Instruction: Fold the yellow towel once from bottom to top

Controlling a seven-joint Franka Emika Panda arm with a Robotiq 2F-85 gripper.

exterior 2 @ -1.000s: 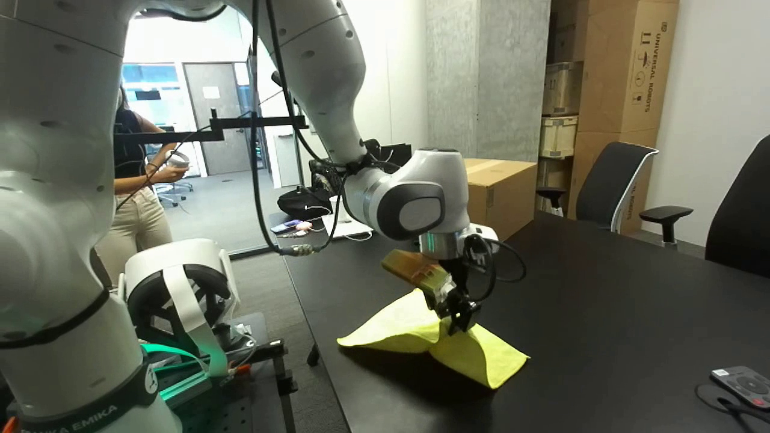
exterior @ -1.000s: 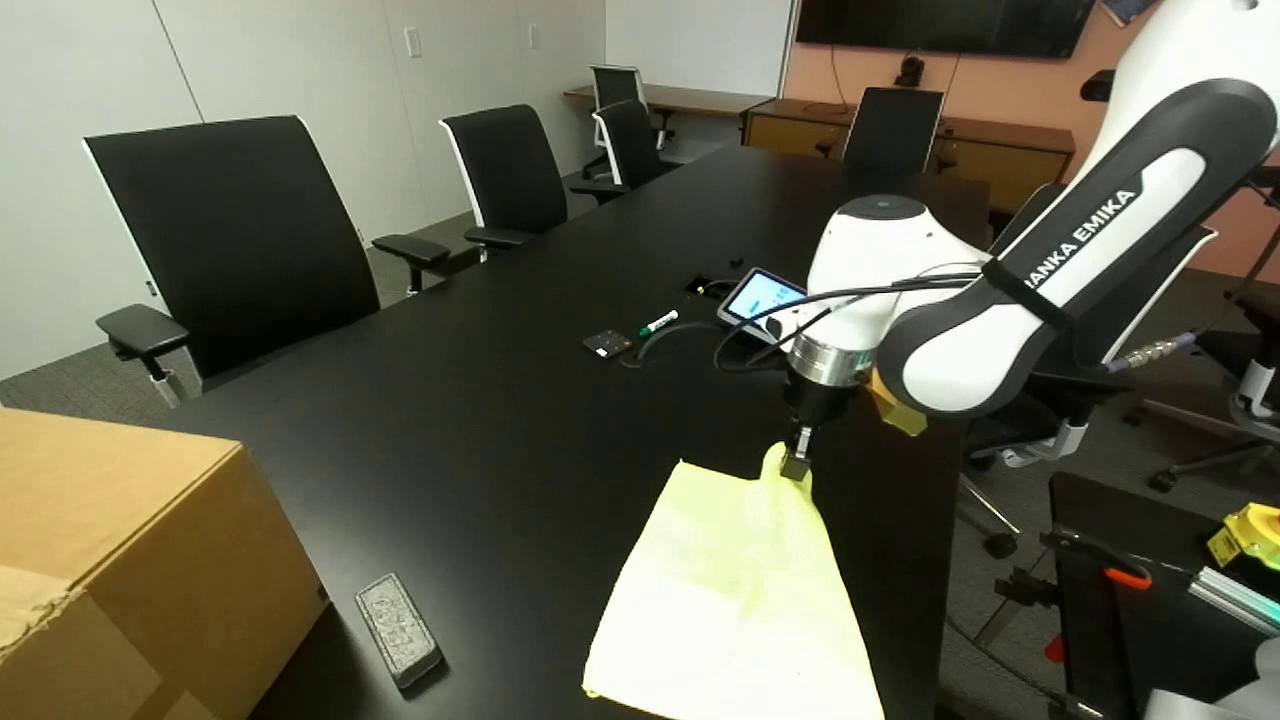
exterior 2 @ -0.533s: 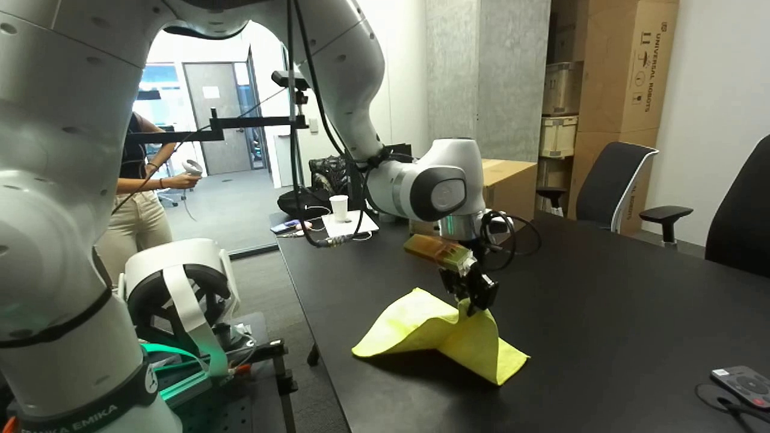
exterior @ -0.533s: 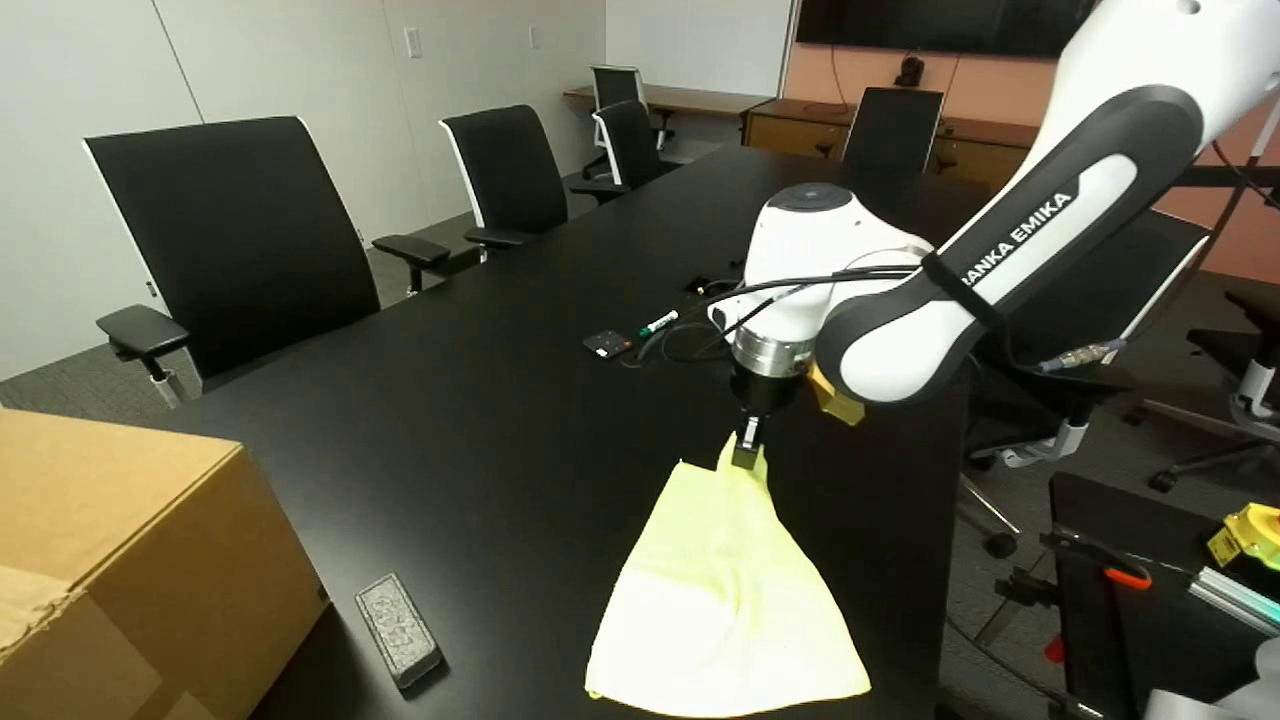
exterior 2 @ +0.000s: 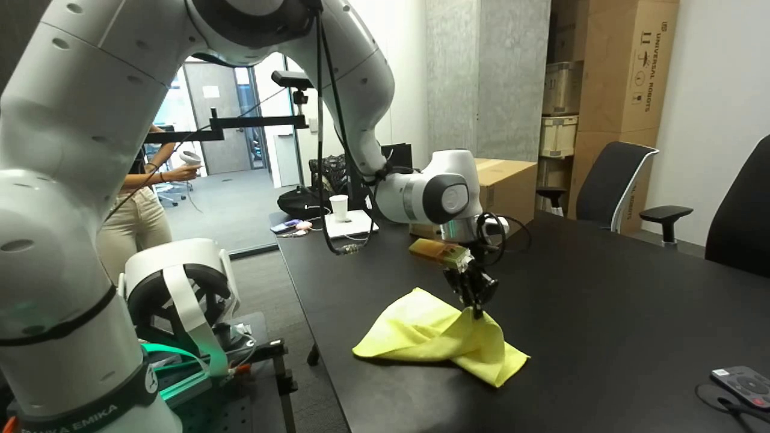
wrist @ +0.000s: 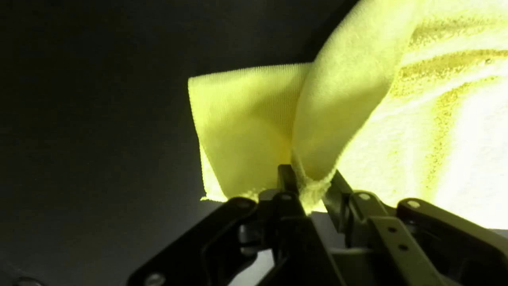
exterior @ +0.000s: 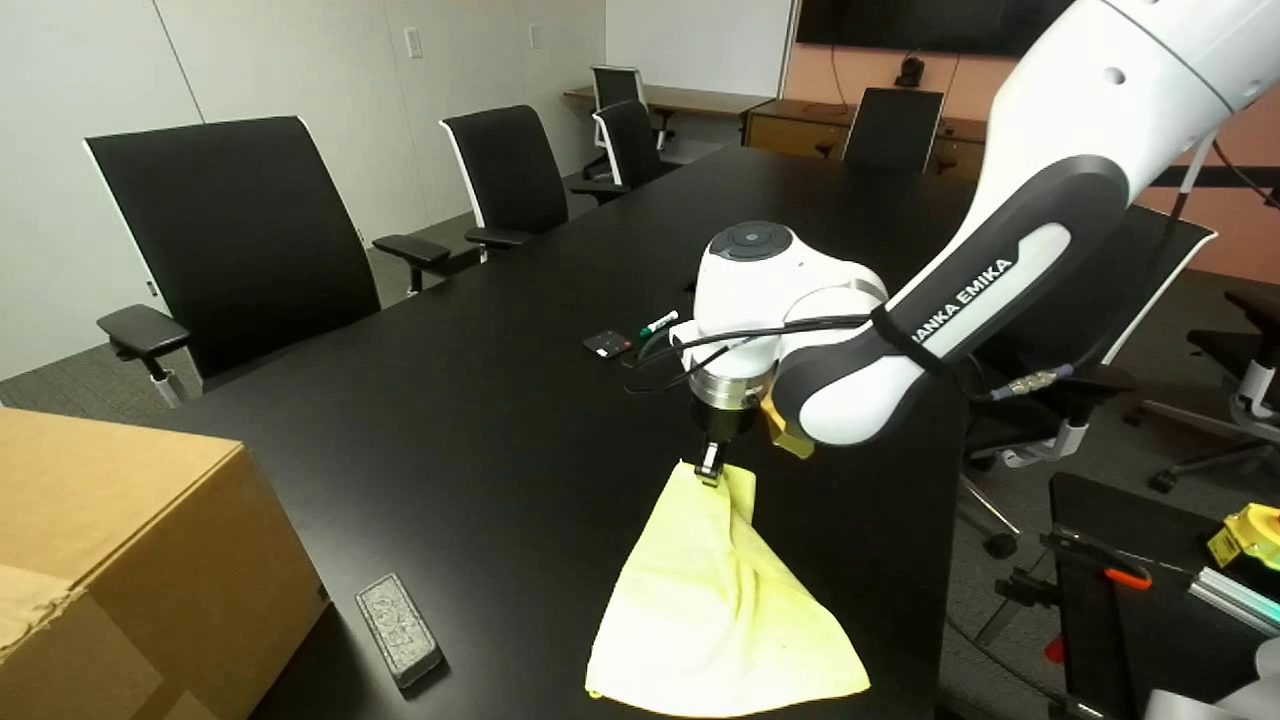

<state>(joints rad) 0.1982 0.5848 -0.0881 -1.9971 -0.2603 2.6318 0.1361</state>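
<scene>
Towel (exterior: 722,605) bunches between fingers (wrist: 287,177) of the gripper (wrist: 312,178).

A partly legible "…NKA EMIKA" stands on the robot arm (exterior: 985,310) and its base (exterior 2: 75,367), "UNIVERSAL ROBOTS" on a tall cardboard box (exterior 2: 616,72).

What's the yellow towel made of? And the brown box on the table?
The yellow towel looks like soft, matte knitted cloth: fine ribs, limp folds. The brown box is probably dull cardboard, with flat tan sides and straight edges.
</scene>
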